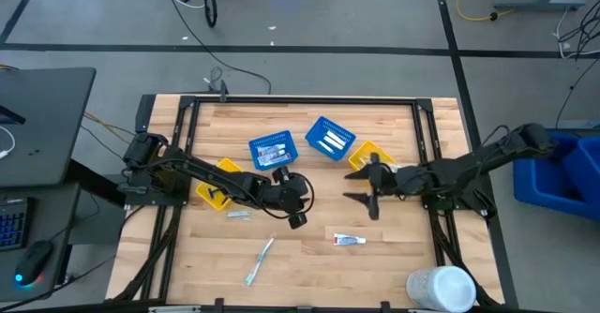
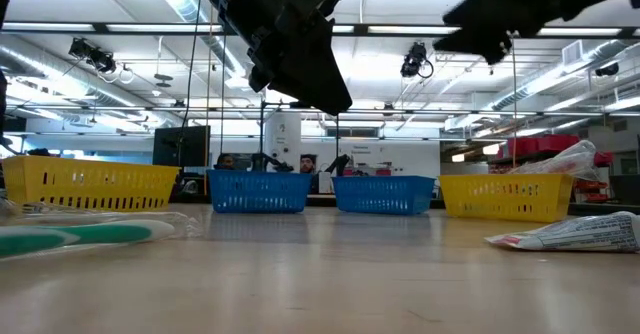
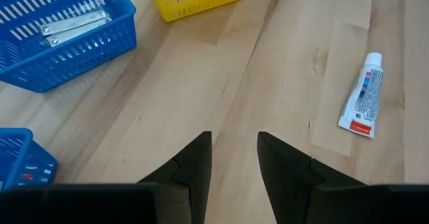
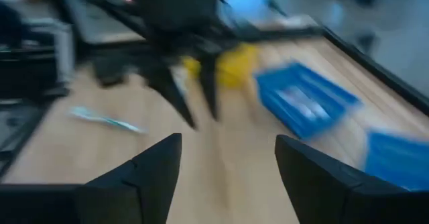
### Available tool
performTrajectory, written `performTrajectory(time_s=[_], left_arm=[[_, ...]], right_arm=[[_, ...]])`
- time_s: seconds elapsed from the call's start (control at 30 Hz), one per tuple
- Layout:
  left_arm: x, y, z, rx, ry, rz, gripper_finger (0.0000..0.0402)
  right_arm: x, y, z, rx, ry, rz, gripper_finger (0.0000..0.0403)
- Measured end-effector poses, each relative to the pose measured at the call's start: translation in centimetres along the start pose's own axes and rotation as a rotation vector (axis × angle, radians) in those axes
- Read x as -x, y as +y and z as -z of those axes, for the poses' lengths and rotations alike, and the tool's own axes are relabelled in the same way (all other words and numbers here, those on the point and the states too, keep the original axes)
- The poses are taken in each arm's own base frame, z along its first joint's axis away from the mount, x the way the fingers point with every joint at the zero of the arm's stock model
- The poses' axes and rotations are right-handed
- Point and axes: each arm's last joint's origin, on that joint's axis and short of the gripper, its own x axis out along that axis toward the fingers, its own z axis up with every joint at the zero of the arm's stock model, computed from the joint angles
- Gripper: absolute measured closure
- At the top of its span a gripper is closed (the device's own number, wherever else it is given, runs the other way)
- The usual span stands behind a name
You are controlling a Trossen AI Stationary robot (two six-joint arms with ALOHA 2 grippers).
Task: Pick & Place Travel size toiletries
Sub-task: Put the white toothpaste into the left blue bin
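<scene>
So my left gripper hangs over mid-table, fingers parted a bit with nothing between them. A toothbrush lies near the front edge, and a small white tube sits right of it. My right gripper hovers by the right yellow basket, fingers spread wide, empty.

no legible text, labels or signs
</scene>
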Motion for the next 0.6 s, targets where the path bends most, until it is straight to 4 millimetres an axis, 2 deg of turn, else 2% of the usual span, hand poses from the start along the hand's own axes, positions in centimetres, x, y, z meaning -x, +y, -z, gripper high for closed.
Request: performTrajectory(time_s=[0.13,0.43,0.6], left_arm=[[0.0,0.0,0.0,0.025,0.000,0.001,0.0274],[0.0,-0.1,-0.3,0.047,-0.033,0.000,0.0274],[0.0,-0.1,-0.4,0.053,-0.043,0.006,0.0274]], right_arm=[[-1.3,0.6,0.4,0.060,-0.032,-0.061,0.0167],[-4.5,1.5,3.9,0.064,0.160,-0.095,0.0183],[-5.4,1.6,5.0,0.056,0.215,-0.082,0.0193]])
